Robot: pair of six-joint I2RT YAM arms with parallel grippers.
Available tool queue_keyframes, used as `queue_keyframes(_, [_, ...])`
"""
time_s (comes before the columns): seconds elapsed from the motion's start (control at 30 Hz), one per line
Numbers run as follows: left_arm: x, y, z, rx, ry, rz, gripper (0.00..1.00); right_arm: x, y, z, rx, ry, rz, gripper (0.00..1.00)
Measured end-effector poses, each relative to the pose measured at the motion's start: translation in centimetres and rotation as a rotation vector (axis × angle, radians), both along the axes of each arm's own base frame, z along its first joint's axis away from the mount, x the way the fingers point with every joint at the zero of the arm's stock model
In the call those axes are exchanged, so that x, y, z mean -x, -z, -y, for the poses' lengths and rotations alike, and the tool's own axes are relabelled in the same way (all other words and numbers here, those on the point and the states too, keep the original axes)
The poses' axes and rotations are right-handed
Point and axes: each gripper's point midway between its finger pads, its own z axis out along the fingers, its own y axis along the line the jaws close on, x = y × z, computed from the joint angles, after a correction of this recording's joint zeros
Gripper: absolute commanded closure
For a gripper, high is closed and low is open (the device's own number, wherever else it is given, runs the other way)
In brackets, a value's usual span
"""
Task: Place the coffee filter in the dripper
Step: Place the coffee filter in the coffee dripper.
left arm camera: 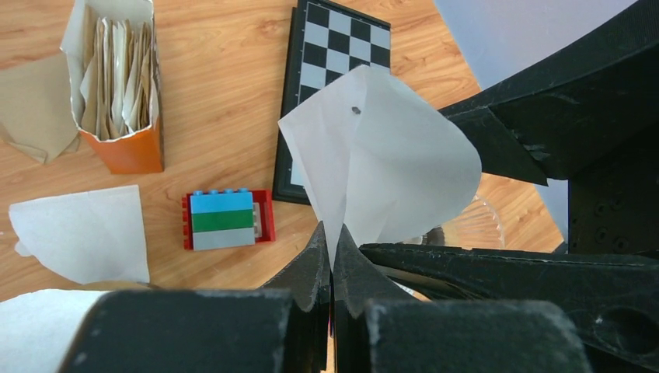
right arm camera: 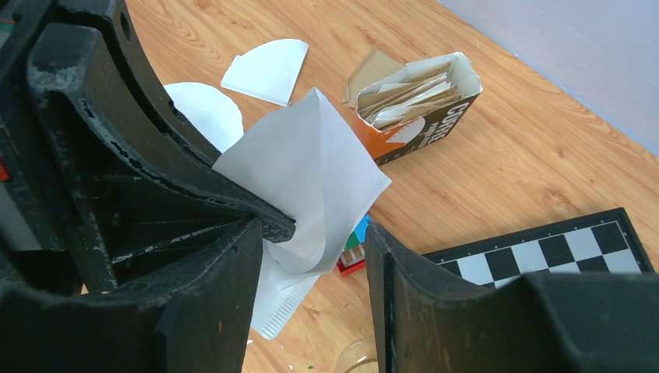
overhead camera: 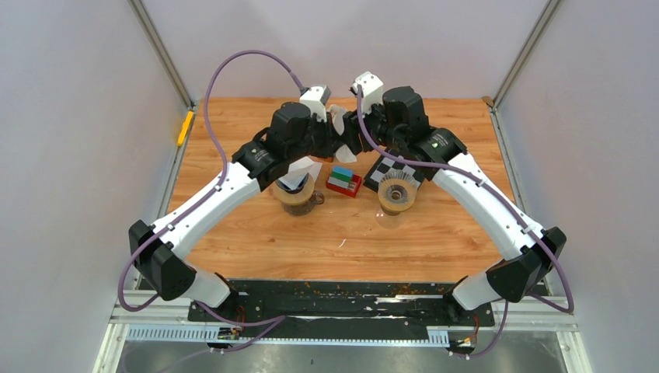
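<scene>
The left claw (left arm camera: 332,260) is pinched tight on one corner of the white paper cone filter (left arm camera: 388,155), holding it aloft so it fans out. The right claw (right arm camera: 315,233) is half open and empty, straddling the filter's edge, probably to spread it. The ribbed glass dripper (overhead camera: 396,193) stands apart, unfilled, on the wooden table (overhead camera: 256,233).

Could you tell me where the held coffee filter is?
In the top view, the coffee filter hangs at far centre, pinched by the left gripper, beside the right gripper.
</scene>
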Motion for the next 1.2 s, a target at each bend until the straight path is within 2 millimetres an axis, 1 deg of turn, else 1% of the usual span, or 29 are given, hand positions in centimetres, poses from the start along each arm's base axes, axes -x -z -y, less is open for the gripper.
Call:
queue_keyframes(0.47, [-0.1, 0.1, -0.2, -0.046, -0.012, 0.034, 1.00, -0.2, -0.1, 0.4, -0.073, 0.010, -0.066, 0.49])
queue_keyframes(0.7, [0.1, 0.1, 0.0, -0.051, -0.006, 0.038, 1.00, 0.0, -0.2, 0.3, -0.114, -0.006, -0.103, 0.48])
queue_keyframes(1.03, [0.3, 0.2, 0.1, -0.067, 0.000, 0.048, 1.00, 0.6, -1.3, -0.1, -0.171, -0.039, -0.129, 0.46])
queue_keyframes(1.2, [0.3, 0.1, 0.2, -0.073, 0.000, 0.054, 1.00, 0.4, -1.4, 0.0, -0.173, -0.033, -0.128, 0.49])
